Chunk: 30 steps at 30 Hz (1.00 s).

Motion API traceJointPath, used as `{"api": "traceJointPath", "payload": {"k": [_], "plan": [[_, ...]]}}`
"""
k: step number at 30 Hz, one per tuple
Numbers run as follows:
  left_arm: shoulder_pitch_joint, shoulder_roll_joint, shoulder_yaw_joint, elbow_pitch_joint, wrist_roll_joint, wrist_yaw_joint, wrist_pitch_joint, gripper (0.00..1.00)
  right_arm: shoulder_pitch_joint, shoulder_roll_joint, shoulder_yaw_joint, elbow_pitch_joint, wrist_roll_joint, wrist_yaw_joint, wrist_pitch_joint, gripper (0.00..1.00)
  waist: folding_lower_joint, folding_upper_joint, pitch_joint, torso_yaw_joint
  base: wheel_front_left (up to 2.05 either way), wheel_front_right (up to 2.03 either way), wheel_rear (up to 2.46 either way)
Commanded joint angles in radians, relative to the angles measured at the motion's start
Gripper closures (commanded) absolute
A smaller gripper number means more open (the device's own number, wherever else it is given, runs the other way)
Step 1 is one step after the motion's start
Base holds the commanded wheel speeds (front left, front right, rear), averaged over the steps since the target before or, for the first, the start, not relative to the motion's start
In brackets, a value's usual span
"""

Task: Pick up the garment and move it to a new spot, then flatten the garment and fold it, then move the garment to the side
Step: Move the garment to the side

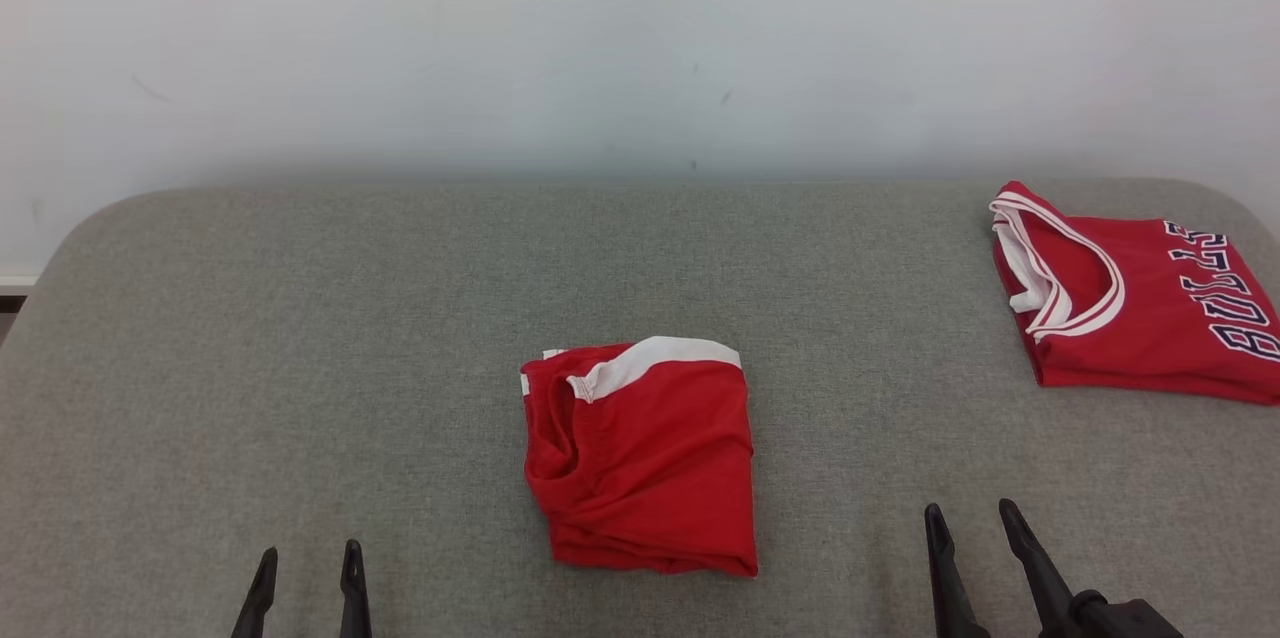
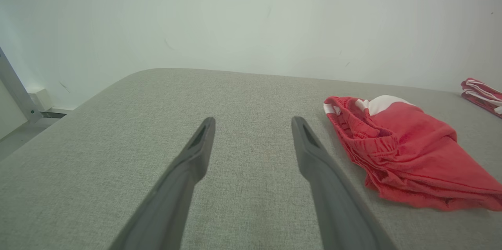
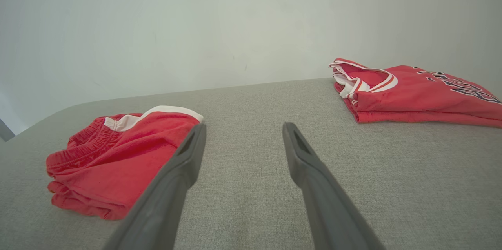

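Red folded shorts (image 1: pixel 640 458) between left hand (image 1: pixel 310 550) and right hand (image 1: pixel 969 508), both spread, empty; metal strut (image 2: pixel 15 89) in left wrist view.

- Folded red shorts (image 1: pixel 640 458) with a white band along the far edge lie in the middle of the grey table (image 1: pixel 300 368).
- A folded red jersey (image 1: pixel 1130 303) with white trim and dark lettering lies at the far right, well apart from the shorts and cut off by the picture's edge.
- The left gripper (image 1: pixel 309 555) is at the lower left, jaws apart, holding nothing.
- The right gripper (image 1: pixel 969 511) is at the lower right, jaws apart, holding nothing.
- A pale wall (image 1: pixel 600 38) stands behind the table.
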Motion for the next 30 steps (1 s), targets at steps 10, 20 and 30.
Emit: {"api": "traceJointPath", "payload": {"k": [10,20,30], "plan": [[-0.017,-0.001,-0.008,0.007,0.002,0.0,-0.003,0.0,-0.055,0.001,0.027,0.019,-0.011,-0.003,-0.004,0.0,0.0,0.0,0.009,0.037,0.0,0.0,0.0],[-0.047,-0.001,-0.038,0.021,-0.005,-0.009,-0.003,0.0,-0.298,0.001,0.085,0.307,-0.014,-0.003,-0.002,0.0,0.0,0.0,0.054,0.132,0.0,0.0,0.0],[-0.084,-0.001,-0.073,0.038,-0.02,-0.015,-0.003,0.0,-0.552,0.001,0.05,0.682,0.048,-0.003,0.08,0.0,0.0,0.0,0.085,0.216,0.0,0.0,0.0]]}}
